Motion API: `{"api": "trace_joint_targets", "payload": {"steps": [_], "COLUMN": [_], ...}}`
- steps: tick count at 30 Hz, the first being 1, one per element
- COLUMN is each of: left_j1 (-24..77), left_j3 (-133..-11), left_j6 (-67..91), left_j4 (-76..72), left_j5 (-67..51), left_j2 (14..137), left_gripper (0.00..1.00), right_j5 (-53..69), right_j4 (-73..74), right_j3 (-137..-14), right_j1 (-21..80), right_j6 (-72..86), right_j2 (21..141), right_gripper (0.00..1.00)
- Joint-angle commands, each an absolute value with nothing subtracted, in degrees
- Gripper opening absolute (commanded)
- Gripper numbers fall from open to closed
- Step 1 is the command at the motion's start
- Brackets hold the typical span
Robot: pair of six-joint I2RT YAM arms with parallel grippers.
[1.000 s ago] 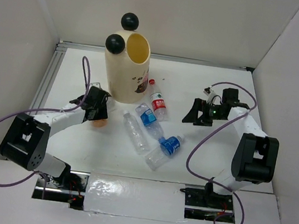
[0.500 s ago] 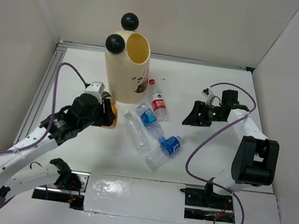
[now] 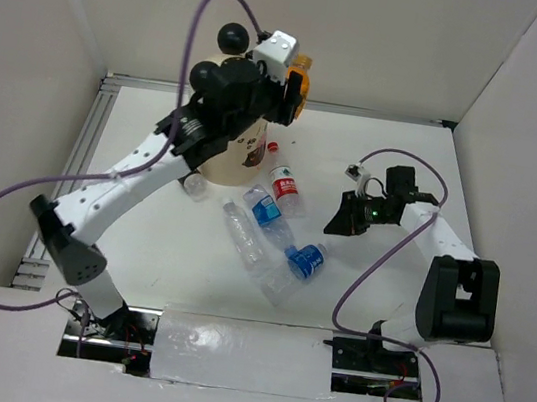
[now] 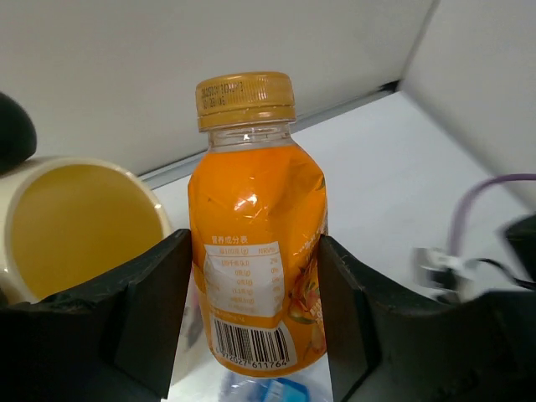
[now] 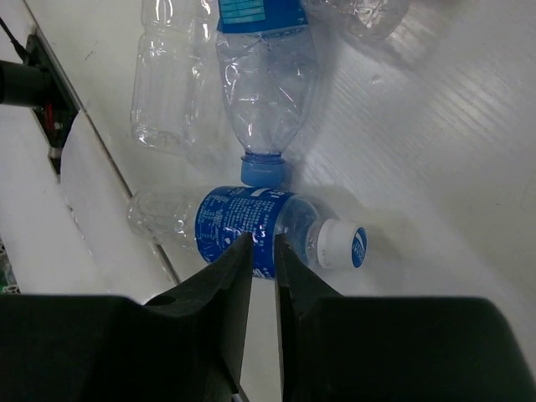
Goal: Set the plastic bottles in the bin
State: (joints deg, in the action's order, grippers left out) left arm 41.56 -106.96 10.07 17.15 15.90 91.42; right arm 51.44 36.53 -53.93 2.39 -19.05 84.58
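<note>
Left tool (image 4: 255, 247) rose above the bin (image 3: 239, 159), gripping orange bottle (image 4: 251, 180); right tool (image 5: 264, 243) nearly closed, empty.

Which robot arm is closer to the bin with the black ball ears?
Left. The left gripper holds an orange bottle up by the bin; the right gripper is far off to its right, low down.

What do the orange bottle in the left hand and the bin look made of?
Orange bottle: thin glossy plastic, clear at the neck, its orange wrap dented and catching highlights; ridged cap, probably plastic too. Bin: smooth matte cream wall, yellow inside; plastic or coated card, the look leaves it open.
</note>
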Motion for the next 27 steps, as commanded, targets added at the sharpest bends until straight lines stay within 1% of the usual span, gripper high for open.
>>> {"api": "trace_joint_targets", "payload": {"steps": [1,6,12,13,17,22,24,26,27], "left_j1": [38.42,36.47,37.62,37.62,36.48,35.86,35.33,35.33,35.33], "left_j3": [-107.50,-108.37,-106.36,-105.74,-102.84,-97.83,-97.03,-95.89,-95.89], "left_j6": [0.37,-3.69,-10.54,-11.33,-11.95,-13.80,-13.80,-14.50,-14.50], "left_j4": [9.34,3.79,-5.60,-6.23,-6.24,-6.77,-6.77,-8.26,-8.26], "left_j5": [23.35,28.90,33.48,34.18,36.47,37.97,38.84,39.46,39.98], "left_j2": [94.91,100.54,102.48,103.09,103.62,102.57,102.57,102.57,102.57], "left_gripper": [0.05,0.05,0.05,0.06,0.06,0.08,0.10,0.20,0.27], "right_j5": [52.21,53.78,55.46,55.98,56.60,57.74,58.36,58.88,58.89], "right_j4": [35.77,36.29,37.53,37.53,38.75,39.29,39.90,39.90,40.51], "right_j3": [-53.44,-52.91,-52.39,-52.38,-52.38,-52.38,-52.90,-52.91,-53.43], "right_j1": [1.93,-0.43,-2.19,-2.20,-3.95,-6.23,-6.85,-6.86,-6.86], "right_j6": [-21.26,-22.41,-23.64,-23.64,-24.78,-25.93,-26.45,-26.46,-26.98], "right_j2": [80.60,80.07,80.68,80.68,80.68,81.21,81.82,82.35,82.35], "right_gripper": [0.23,0.23,0.23,0.25,0.26,0.26,0.26,0.26,0.27]}}
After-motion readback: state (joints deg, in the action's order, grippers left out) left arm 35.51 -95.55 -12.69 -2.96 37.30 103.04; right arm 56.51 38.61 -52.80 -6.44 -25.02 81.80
